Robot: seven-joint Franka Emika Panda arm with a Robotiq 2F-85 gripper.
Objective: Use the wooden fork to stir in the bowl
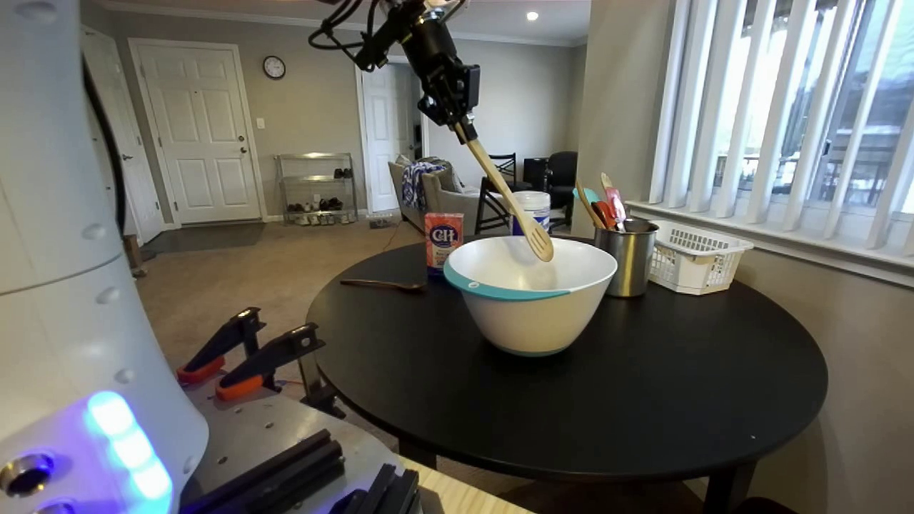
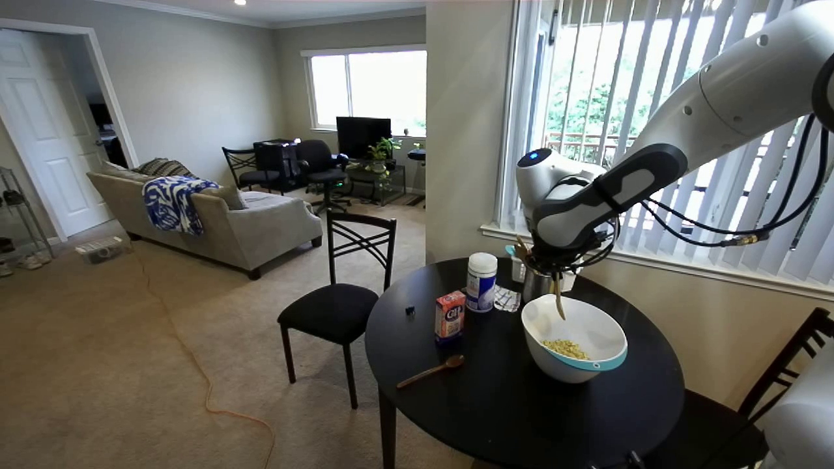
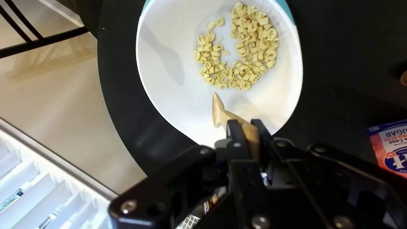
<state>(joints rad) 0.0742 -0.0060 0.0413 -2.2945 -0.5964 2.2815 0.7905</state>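
End effector point(image 3: 247, 126), jaws nearly together, grips the wooden fork point(image 1: 504, 187) by its handle. The fork's slotted head hangs over the bowl point(image 1: 532, 321); whether it dips below the rim is hard to judge. Pasta point(image 3: 240, 70) lies in the bowl, toward one o'clock from that head in the wrist view. In an exterior view the fork slants down toward five o'clock, and past the bowl on the desk point(image 1: 664, 400) stand a metal cup point(image 1: 628, 265) at two o'clock and a sugar box point(image 1: 444, 239) at ten. Farthest, toward ten, a white door point(image 1: 193, 128).
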